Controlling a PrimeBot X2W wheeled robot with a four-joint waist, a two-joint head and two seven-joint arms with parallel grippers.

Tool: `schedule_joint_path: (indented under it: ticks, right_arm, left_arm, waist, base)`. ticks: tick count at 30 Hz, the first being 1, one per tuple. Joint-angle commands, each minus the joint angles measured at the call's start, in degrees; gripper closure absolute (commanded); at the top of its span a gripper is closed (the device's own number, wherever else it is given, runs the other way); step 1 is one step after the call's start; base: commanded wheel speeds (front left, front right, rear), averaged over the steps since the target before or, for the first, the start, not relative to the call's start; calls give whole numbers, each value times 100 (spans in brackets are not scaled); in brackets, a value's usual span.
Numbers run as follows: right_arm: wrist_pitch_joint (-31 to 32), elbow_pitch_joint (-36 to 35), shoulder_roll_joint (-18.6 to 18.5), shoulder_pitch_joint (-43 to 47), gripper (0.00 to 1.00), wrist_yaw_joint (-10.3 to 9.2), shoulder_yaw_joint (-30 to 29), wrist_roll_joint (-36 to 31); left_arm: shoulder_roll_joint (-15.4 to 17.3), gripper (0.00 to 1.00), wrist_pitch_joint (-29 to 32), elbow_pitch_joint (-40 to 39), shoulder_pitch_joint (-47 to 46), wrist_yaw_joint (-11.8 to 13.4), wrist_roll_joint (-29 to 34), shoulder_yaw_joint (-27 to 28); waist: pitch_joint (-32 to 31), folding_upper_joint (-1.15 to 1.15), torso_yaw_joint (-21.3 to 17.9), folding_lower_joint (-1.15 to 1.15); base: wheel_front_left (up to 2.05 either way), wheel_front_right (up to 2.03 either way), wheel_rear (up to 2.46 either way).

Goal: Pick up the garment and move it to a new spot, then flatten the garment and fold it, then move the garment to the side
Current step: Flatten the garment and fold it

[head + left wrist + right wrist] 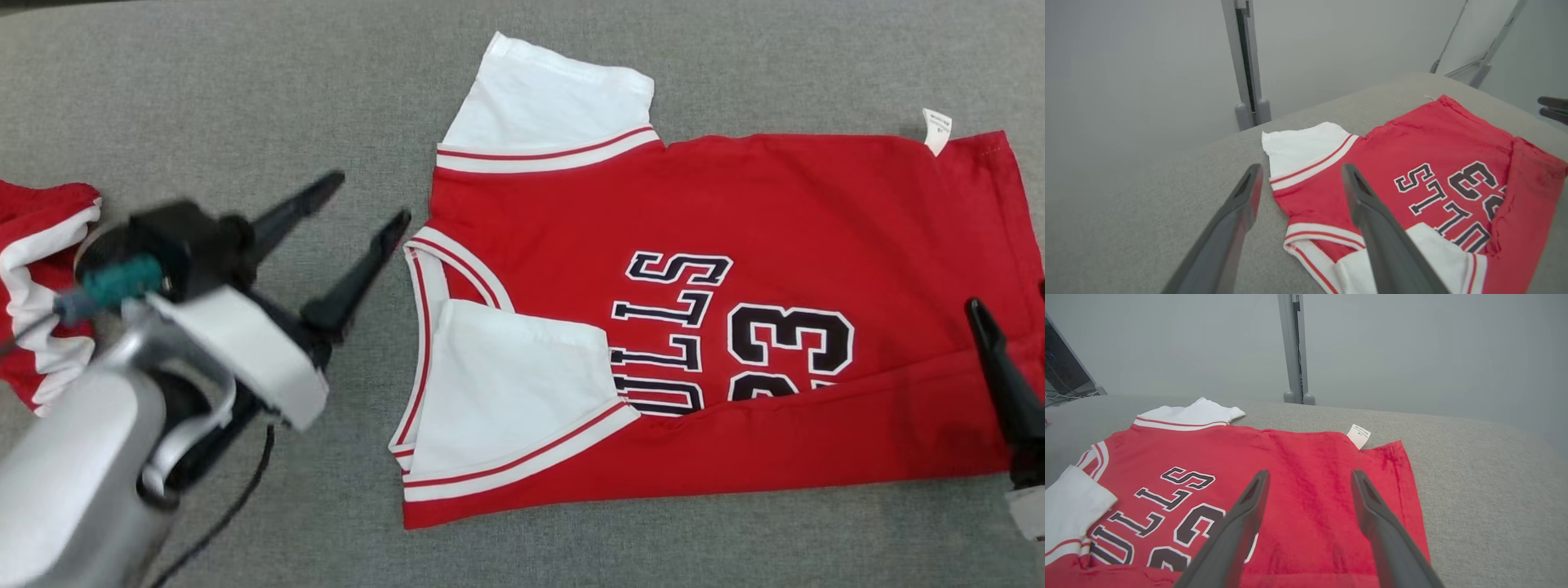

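With the jersey (735, 204) on the table (245, 82), left gripper (371, 196) at its 9 o'clock and right gripper (1310, 473) at 4 o'clock both spread empty, its near fold (735, 457) could be snagged open by a low sweep.

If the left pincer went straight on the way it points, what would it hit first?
Most likely the outstretched white sleeve of the jersey; the open left pincer aims there, though its height over the table is unclear.

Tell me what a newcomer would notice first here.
The red jersey with dark lettering lies spread on the grey surface, its near white sleeve folded over the chest. The left tool hovers open beside the collar. Another red-and-white garment sits bunched at the left edge.
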Motion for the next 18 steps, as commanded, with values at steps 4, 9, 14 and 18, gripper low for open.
schedule_joint_path:
  ticks: [4,9,14,18]
  right_arm:
    - [-129,105,-9,-416,0,-2,190,-119]
    - [-325,205,83,-886,0,-2,463,-175]
    - [-541,409,210,-1158,0,-3,651,-177]
    - [-774,627,315,-1348,0,-2,824,-172]
  left_arm:
    - [-206,0,846,1024,-1694,-135,-522,-103]
    - [-365,0,1735,2049,-3246,-178,-784,-473]
    - [-374,0,2196,2567,-4059,-179,-853,-998]
    - [-235,0,2211,3002,-4605,-179,-751,-1381]
  waist:
    - [431,0,-152,0]
    - [914,0,-453,0]
    - [1245,0,-697,0]
    - [1504,0,-952,0]
  base:
    - [0,0,0]
    - [0,0,0]
    - [0,0,0]
    - [0,0,0]
